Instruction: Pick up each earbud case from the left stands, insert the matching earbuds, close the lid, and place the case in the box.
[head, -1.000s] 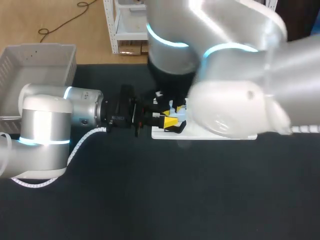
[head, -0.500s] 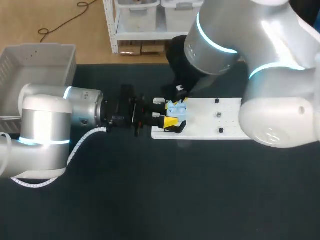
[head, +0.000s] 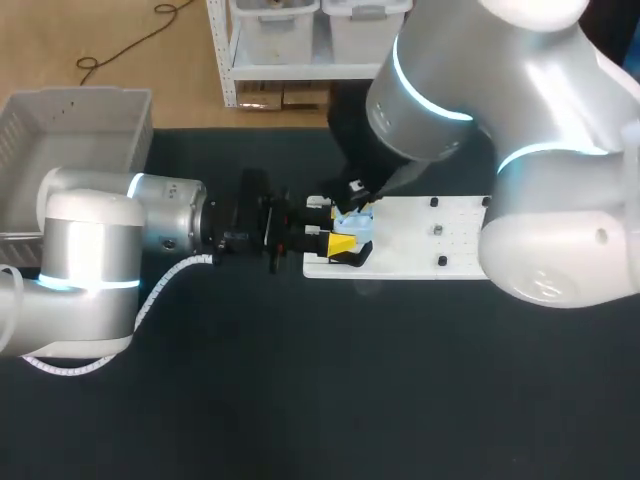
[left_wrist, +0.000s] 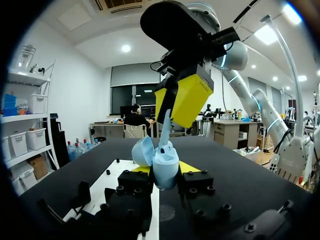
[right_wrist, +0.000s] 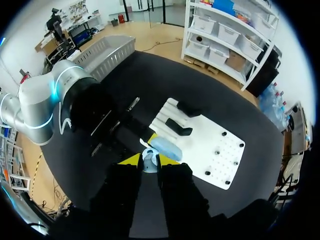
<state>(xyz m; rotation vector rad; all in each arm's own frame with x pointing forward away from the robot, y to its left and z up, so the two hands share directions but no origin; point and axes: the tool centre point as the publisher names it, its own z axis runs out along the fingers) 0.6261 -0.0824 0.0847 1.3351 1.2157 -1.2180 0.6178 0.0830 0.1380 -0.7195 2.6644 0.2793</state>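
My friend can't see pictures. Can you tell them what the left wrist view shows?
An open light-blue earbud case is gripped between the yellow-tipped fingers of the left gripper, just above a white board on the black table. From above, the right gripper holds a slim pale-blue earbud right at the case's opening.

The left arm (head: 90, 250) and right arm (head: 540, 200) are glossy silver-white rounded links banded with glowing cyan rings. A white coiled cable (head: 165, 280) runs along the left arm. The left end effector (head: 340, 241) and right end effector (head: 357, 208) are black with yellow tips.
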